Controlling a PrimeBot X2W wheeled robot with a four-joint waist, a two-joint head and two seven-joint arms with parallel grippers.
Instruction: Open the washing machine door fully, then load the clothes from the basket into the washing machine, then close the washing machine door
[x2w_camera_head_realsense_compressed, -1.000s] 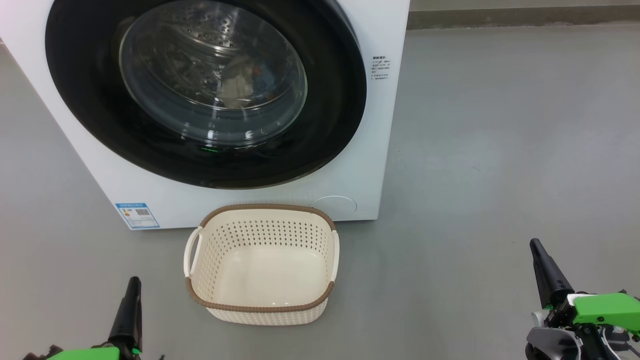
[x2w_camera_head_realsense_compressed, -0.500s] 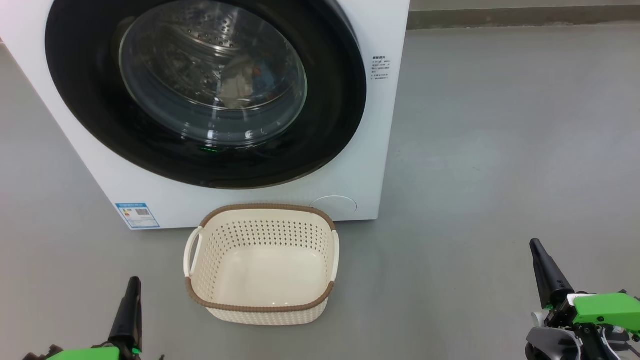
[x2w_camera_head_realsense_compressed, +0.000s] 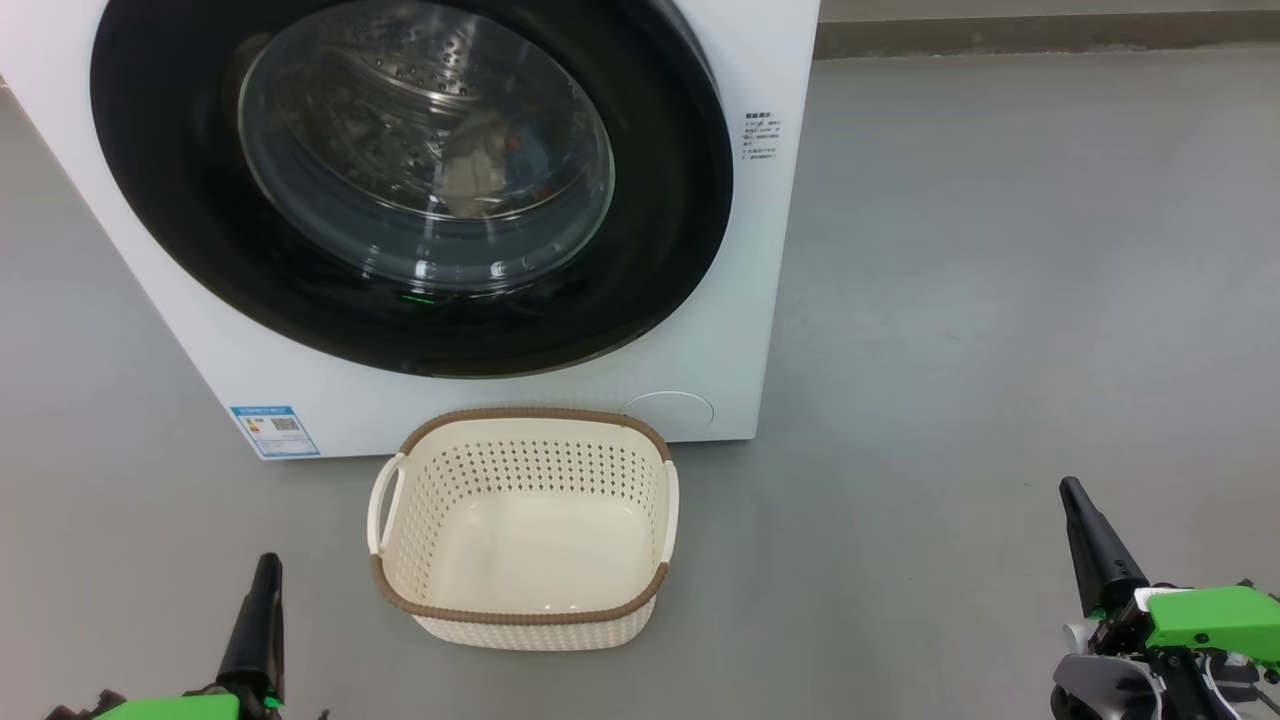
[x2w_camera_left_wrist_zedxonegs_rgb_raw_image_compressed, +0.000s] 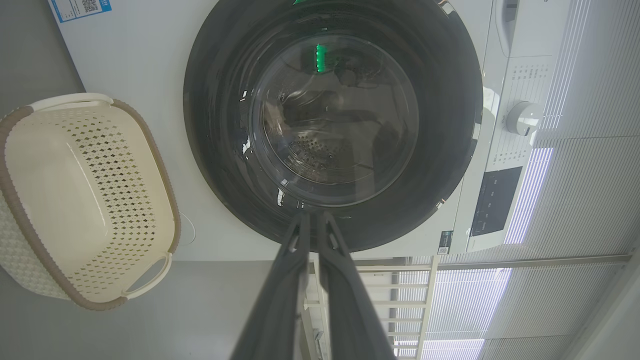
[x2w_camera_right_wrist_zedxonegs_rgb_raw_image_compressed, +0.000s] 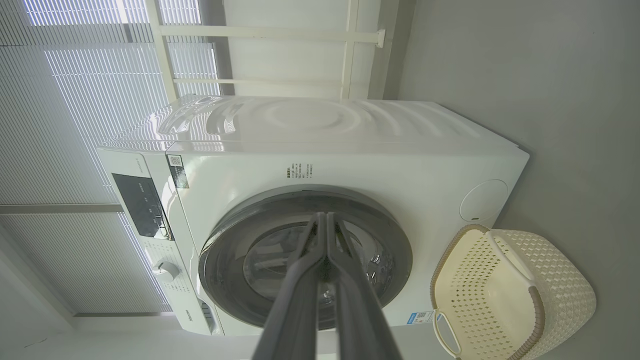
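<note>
Bright, even daylight from the blinds (x2w_camera_right_wrist_zedxonegs_rgb_raw_image_compressed: 75, 125) behind the washer (x2w_camera_right_wrist_zedxonegs_rgb_raw_image_compressed: 350, 160). Stripe reflections ripple across its top. Small highlights and a green glint on the door (x2w_camera_head_realsense_compressed: 430, 230) glass. Floor (x2w_camera_head_realsense_compressed: 1000, 250) shadows faint and soft. Head view sharp. Wrist views bow lines at the edges; close fingers (x2w_camera_left_wrist_zedxonegs_rgb_raw_image_compressed: 280, 300) slightly soft.

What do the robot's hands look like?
The left gripper and right gripper each have two long, thin, dark fingers that taper to a tip. Behind them sit bright green blocks, and the right one has a grey wrist piece.
</note>
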